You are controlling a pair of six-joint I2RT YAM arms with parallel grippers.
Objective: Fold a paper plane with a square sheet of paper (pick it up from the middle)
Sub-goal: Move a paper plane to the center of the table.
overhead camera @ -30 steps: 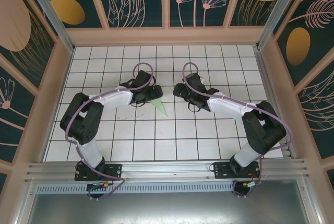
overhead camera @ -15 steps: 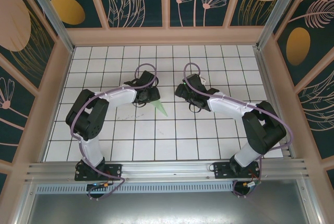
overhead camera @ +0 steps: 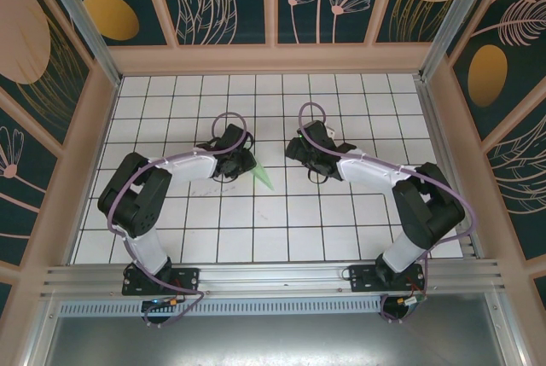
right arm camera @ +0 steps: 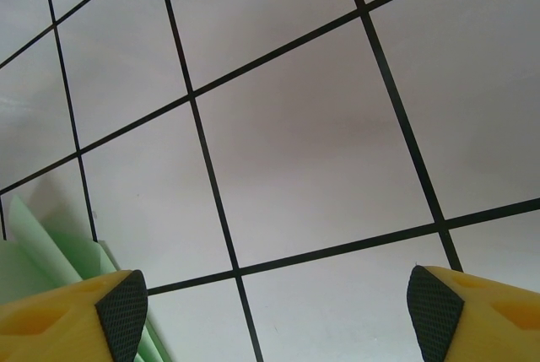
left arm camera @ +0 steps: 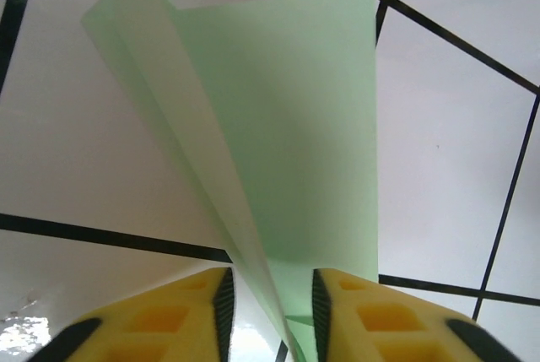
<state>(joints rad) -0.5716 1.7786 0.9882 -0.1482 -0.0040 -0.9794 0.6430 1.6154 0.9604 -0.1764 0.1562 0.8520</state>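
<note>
The square sheet of paper is folded into a pale mint-green paper plane (overhead camera: 263, 180) that lies on the gridded table just right of my left gripper (overhead camera: 243, 164). In the left wrist view the paper plane (left arm camera: 295, 126) fans out ahead, and its narrow folded ridge runs down between the yellow fingers (left arm camera: 169, 320). The left gripper (left arm camera: 272, 311) is closing, its jaws close on either side of the ridge with a gap showing on the left. My right gripper (overhead camera: 297, 148) stands wide open over bare tiles. A corner of the paper plane (right arm camera: 51, 252) shows beside its left fingertip.
The white table (overhead camera: 281, 229) with black grid lines is fenced by wooden walls (overhead camera: 273, 59) at the back and both sides. An aluminium rail (overhead camera: 273, 276) carries the arm bases at the near edge. Purple cables (overhead camera: 226, 119) loop above both wrists.
The left gripper's jaws have narrowed around the plane's folded ridge, and the left arm has shifted slightly. The right arm has hardly moved.
</note>
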